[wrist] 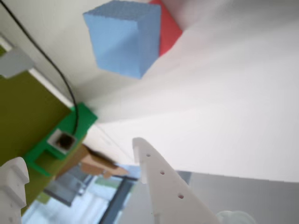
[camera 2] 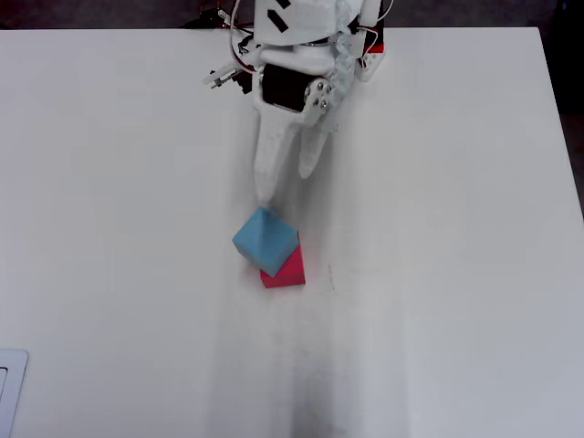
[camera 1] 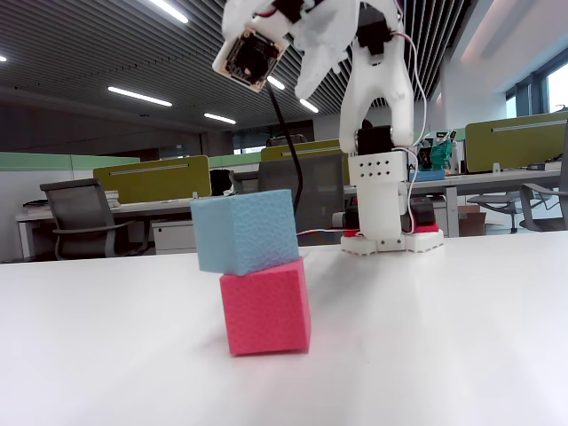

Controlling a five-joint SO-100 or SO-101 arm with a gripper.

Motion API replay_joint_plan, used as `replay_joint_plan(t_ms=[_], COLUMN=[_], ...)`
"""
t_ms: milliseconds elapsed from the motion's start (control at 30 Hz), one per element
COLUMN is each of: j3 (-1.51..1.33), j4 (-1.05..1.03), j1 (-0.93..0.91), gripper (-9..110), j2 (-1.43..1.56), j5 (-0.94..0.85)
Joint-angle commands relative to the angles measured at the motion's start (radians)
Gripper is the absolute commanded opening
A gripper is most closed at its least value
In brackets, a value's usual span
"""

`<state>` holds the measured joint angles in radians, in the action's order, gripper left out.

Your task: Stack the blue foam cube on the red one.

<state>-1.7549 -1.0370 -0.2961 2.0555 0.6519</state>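
Jaws parted above blue foam cube (camera 1: 244, 232), atop red one (camera 1: 266, 312)

**Three cameras, one shared stack**

Wrist view: tilted, close behind the gripper (wrist: 79, 161), facing the stacked cubes. Fixed view: tabletop height, near the cubes, facing the arm's base (camera 1: 383, 213). Overhead view: straight down on the white table (camera 2: 438, 274). Cubes shared by all.
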Motion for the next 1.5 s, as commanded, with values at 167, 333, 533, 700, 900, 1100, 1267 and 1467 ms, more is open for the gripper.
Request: replay_joint_plan(t_ms=[167,333,533,700,900,1100,1267,1467], j3=[-0.396,-0.667,-1.005,-1.123,-1.195,-1.207,-1.215,-1.216], j4=[0.081,0.133,0.219,0.258,0.334,0.37,0.391,0.39], j1=[0.0,-0.003,-0.028,-0.032,-0.018,-0.012,-0.014,-0.005], gripper=[26,25,23,22,20,18,18,18], j2=[0.453,0.68,1.011,1.074,1.129,1.129,1.129,1.129], j5=[-0.212,-0.302,-0.394,-0.407,-0.416,-0.416,-0.407,-0.403])
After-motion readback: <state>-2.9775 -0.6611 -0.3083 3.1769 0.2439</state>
